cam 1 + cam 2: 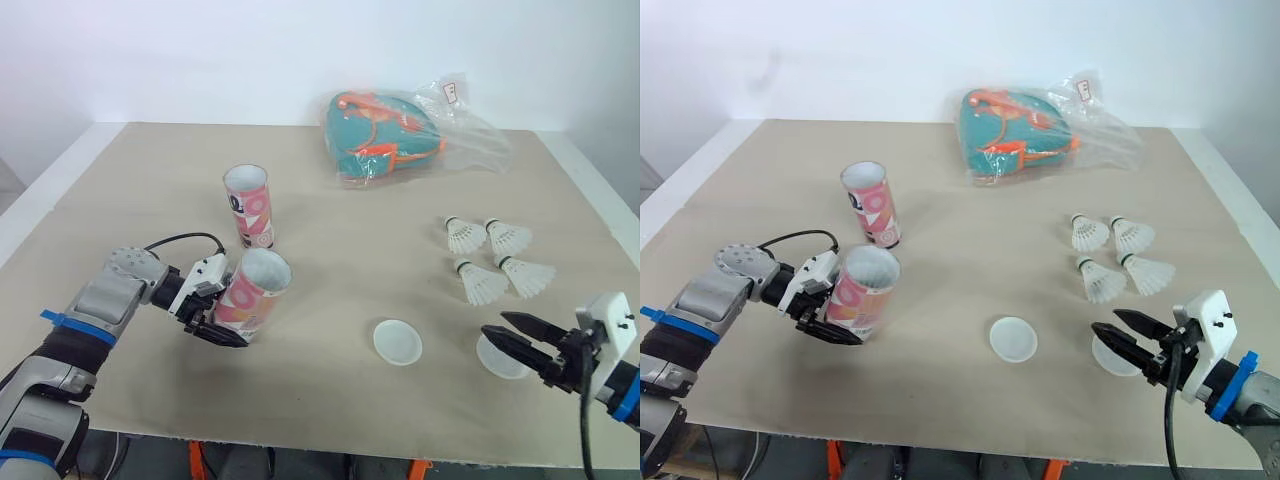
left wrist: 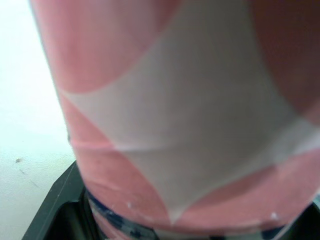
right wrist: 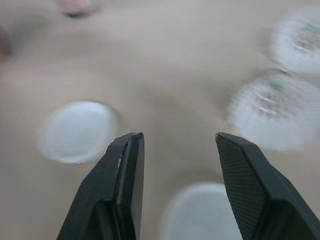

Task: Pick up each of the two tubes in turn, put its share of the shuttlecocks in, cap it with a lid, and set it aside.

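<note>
My left gripper (image 1: 222, 312) is shut on a pink-and-white tube (image 1: 254, 292), which leans with its open mouth up near the table's front left; its wall shows close up as the tube (image 2: 190, 115) in the left wrist view. A second pink tube (image 1: 248, 206) stands upright just behind it. Several white shuttlecocks (image 1: 490, 260) lie at the right. One white lid (image 1: 397, 341) lies front centre. A second lid (image 1: 500, 357) sits under my right gripper (image 1: 510, 335), which is open just above it.
A teal bag in clear plastic wrap (image 1: 395, 135) lies at the back of the beige table (image 1: 330, 250). The table's front edge runs just before both grippers.
</note>
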Robot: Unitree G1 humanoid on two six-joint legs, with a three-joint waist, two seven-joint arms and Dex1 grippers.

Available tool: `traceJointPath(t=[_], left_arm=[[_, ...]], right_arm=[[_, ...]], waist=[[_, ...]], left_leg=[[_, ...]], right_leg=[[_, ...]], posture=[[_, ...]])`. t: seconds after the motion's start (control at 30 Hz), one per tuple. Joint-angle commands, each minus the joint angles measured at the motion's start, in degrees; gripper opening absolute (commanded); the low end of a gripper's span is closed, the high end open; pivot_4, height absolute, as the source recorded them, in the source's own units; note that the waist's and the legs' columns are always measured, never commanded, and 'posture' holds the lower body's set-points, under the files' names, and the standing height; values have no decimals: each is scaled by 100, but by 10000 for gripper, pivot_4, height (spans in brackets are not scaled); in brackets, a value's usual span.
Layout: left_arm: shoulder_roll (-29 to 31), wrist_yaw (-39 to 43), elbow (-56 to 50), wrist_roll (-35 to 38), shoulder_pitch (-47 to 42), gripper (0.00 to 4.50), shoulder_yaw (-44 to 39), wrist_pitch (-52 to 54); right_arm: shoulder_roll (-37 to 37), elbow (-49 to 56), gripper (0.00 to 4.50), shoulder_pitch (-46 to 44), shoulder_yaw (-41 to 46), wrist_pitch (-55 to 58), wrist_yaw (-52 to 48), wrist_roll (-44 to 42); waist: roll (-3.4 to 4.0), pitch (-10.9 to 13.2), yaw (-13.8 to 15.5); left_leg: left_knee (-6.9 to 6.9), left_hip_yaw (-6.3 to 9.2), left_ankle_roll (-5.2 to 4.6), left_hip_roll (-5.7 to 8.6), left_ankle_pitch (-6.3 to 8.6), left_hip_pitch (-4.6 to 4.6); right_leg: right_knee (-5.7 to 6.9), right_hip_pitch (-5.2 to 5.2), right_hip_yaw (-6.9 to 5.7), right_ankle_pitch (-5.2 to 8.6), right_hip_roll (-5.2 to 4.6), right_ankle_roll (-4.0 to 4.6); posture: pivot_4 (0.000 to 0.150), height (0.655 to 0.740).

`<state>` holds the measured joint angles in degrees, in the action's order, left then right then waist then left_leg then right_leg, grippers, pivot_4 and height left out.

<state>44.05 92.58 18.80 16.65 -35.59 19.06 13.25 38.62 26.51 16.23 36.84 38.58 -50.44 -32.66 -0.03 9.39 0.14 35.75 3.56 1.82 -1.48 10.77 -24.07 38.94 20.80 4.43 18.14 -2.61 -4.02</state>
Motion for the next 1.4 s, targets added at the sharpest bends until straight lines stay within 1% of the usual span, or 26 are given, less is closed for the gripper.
traceJointPath(t=[0.03,0.07,0.37,0.8,0.83,0.9,0.93,1.0,1.03,1.1,1.17,1.2,1.27,1.4], left_arm=[[-129,-8,100,-44,90,30357,535,-60],[-128,-8,114,-30,70,30357,558,-72],[-138,-8,116,-8,83,30357,546,-99],[-139,-8,118,-8,85,30357,545,-102],[-131,-8,46,-10,158,30357,473,-62],[-128,-8,-46,-19,249,30357,374,-6],[-132,-8,-66,-25,267,30357,346,10],[-148,-8,-95,-44,288,30357,309,34],[-157,-8,-109,-54,298,30357,291,46],[-171,-8,-148,-71,325,30357,258,71],[-180,-8,-187,-78,353,30357,229,99],[-186,-8,-204,-84,368,30357,215,110],[-194,-8,-237,-98,404,30357,182,129],[-213,-8,-282,-122,459,30357,123,165]], right_arm=[[38,-130,25256,-283,-127,-228,299,102],[61,-240,25256,-414,-227,-262,401,174],[121,-700,25256,-942,-858,-409,702,439],[145,-751,25256,-956,-911,-469,735,434],[114,-1205,25256,-1469,-1283,-471,1031,774],[67,-1843,25256,-2182,-1800,-452,1434,1232],[56,-2025,25256,-2376,-1944,-447,1541,1362],[31,-2297,25256,-2624,-2097,-416,1722,1533],[31,-2391,19863,-2713,-2169,-435,1767,1600],[13,-2437,12808,-2806,-2235,-424,1782,1609],[5,-2365,2846,-2816,-2267,-425,1723,1576],[5,-2309,594,-2809,-2271,-417,1684,1543],[22,-2178,594,-2775,-2243,-404,1602,1466],[137,-1633,594,-2626,-2003,-269,1174,992]], waist=[[4,-2,11],[4,-2,20],[5,-2,32],[5,-2,32],[0,-4,12],[0,-3,-30],[1,-3,-64],[4,-2,-32],[4,-2,-8],[3,-3,5],[2,-3,6],[2,-3,5],[2,-2,5],[2,-2,4]], left_leg=[[0,-2,0,0,0,-1],[-1,-2,0,3,0,-2],[-2,6,0,23,0,-16],[-2,9,0,27,0,-17],[-2,10,0,28,0,-17],[-1,0,-3,21,-3,-9],[0,-7,-8,22,-7,-8],[-4,-12,-27,27,-22,-12],[-7,-10,-31,28,-24,-14],[-10,-11,-30,29,-24,-21],[-15,-12,-29,30,-22,-22],[-16,-12,-29,30,-21,-23],[-18,-12,-30,29,-21,-23],[-19,-12,-30,29,-21,-22]], right_leg=[[-1,0,2,-2,0,-5],[-3,0,5,-12,-1,-26],[-8,0,16,-20,-3,-11],[-8,-2,18,-19,-3,-13],[-8,-2,18,-19,-3,-12],[-14,-4,28,-26,1,-23],[-15,-1,35,-30,1,-31],[-17,4,40,-37,-3,-43],[-16,6,38,-37,-2,-39],[-17,5,39,-37,-3,-33],[-24,5,41,-40,-3,-26],[-25,5,40,-41,-4,-26],[-26,5,40,-40,-3,-24],[-25,6,40,-39,-3,-25]], posture=[[1500,7400],[1500,7400],[1500,7400],[1500,7400],[1500,7400],[1500,7400],[1500,7400],[1500,7400],[1500,7400],[1500,7400],[1500,7400],[1500,7400],[1500,7400],[1500,7400]])
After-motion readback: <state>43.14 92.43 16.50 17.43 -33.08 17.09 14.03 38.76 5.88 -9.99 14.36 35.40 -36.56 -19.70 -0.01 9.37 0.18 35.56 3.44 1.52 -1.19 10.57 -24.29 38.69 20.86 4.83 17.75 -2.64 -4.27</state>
